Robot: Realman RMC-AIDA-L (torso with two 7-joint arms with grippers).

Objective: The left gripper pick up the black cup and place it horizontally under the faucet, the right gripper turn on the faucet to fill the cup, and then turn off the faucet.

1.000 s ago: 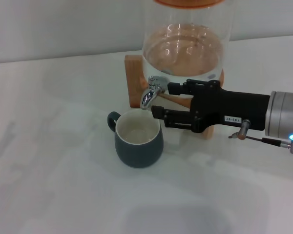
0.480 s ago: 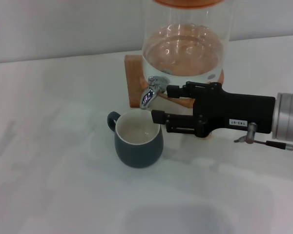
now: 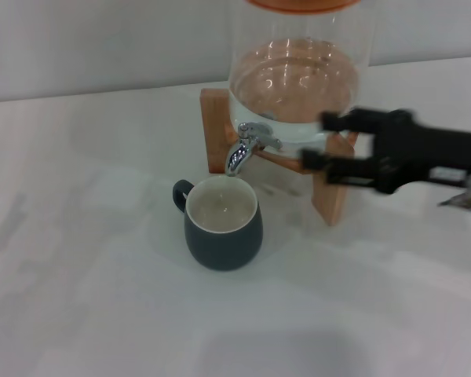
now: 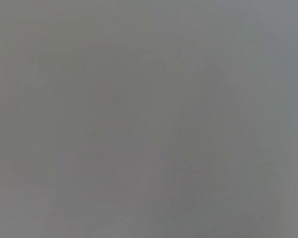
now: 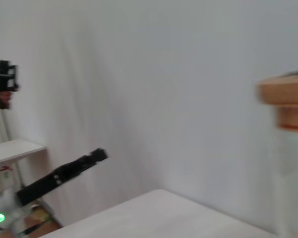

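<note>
The black cup (image 3: 222,225) stands upright on the white surface (image 3: 94,298), directly beneath the faucet (image 3: 242,148), its cream inside facing up and its small loop handle turned toward ten o'clock. The faucet's chrome spout points down at the cup's rim from twelve o'clock, without touching it as far as the head view shows. The faucet sticks out of a clear glass dispenser (image 3: 298,71) that holds liquid and sits on a wooden stand (image 3: 330,192). The right pincer (image 3: 318,144) reaches in from three o'clock, blurred, level with the stand and well apart from the faucet's lever; its two black fingers (image 3: 341,120) are spread with a visible gap between them, grasping nothing. The cup lies at about eight o'clock from those fingertips. In the right wrist view the left pincer (image 5: 100,154) appears far off, a long black shape on an arm with a green light, held off the surface beside a white wall; whether it is released or clenched I cannot tell. The left wrist view shows only an even grey field.
</note>
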